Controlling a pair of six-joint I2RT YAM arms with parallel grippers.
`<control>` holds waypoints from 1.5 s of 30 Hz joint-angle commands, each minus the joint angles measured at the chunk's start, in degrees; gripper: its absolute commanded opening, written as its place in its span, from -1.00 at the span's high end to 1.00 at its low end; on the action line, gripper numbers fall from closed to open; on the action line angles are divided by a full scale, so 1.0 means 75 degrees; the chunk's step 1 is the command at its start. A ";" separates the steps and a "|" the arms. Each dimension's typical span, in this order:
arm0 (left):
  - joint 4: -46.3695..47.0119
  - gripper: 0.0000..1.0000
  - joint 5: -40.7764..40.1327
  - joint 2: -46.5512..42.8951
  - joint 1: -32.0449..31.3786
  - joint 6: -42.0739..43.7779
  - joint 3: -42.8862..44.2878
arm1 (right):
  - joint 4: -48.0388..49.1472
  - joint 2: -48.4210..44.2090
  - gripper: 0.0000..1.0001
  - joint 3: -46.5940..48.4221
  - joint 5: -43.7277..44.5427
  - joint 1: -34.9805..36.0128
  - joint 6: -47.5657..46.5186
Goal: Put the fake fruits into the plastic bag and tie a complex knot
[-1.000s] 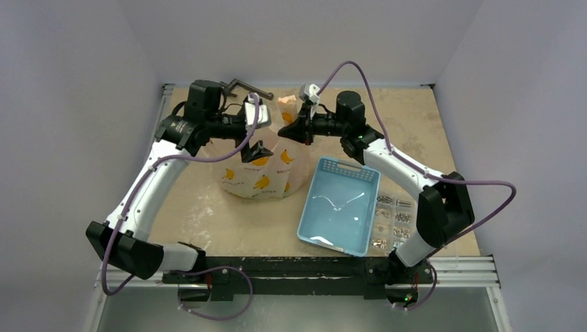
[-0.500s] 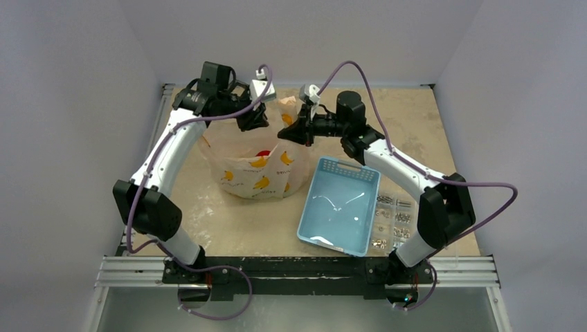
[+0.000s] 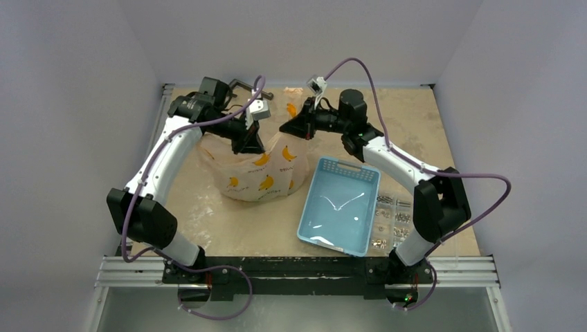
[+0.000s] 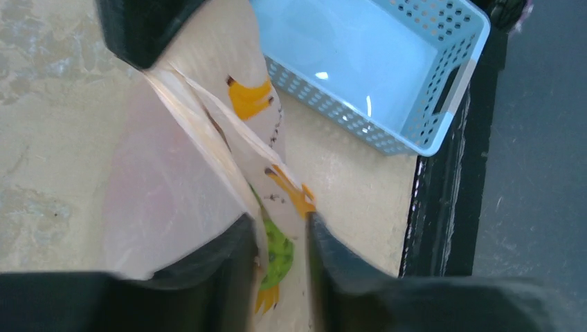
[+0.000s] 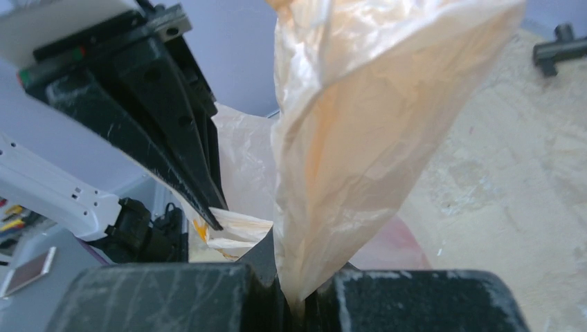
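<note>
Most of the fake fruits are lying hidden inside the plastic bag (image 3: 262, 173). Only 1 green shape (image 4: 279, 250) is showing through the film in the left wrist view, and it is too blurred to name. The bag is sitting toward the far edge of the desk, left of centre, with its top stretching between the 2 grippers. The left gripper (image 3: 250, 144) is clenching a fold of the bag's rim. The right gripper (image 3: 289, 128) is clamping a gathered strip of film, whose upper end is running out of its own view. A light-blue basket (image 3: 339, 207) is lying toward the near right corner, just beside the bag. Small metal parts (image 3: 392, 220) are sitting by the right edge, and a dark tool (image 3: 244, 84) is lying at the far edge.
</note>
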 commanded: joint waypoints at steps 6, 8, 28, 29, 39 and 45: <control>0.2609 -0.99 -0.0075 -0.1824 -0.0042 -0.2027 -0.1110 | 0.0431 -0.0118 1.00 -0.0179 0.0786 -0.0183 0.0521; 0.3087 -1.00 -0.0246 -0.1933 -0.0127 -0.2350 -0.1153 | 0.0458 -0.0113 1.00 -0.0189 0.0755 -0.0156 0.0517; 0.2357 -1.00 -0.7283 -0.1201 -0.3469 0.0956 -0.1144 | 0.0335 -0.0086 1.00 0.0035 0.0810 -0.0114 0.0442; 0.2441 -1.00 -0.7580 -0.1104 -0.3491 0.0963 -0.1230 | 0.0334 -0.0087 1.00 0.0047 0.0812 -0.0111 0.0446; 0.4194 0.10 -0.7247 -0.1549 -0.3333 0.1571 -0.3348 | 0.0212 -0.0138 1.00 0.0074 0.0952 -0.0108 0.0657; 0.5861 1.00 -0.5593 -0.1931 -0.3005 0.2925 -0.5447 | 0.0186 0.0440 1.00 0.0385 0.1336 0.0124 0.0929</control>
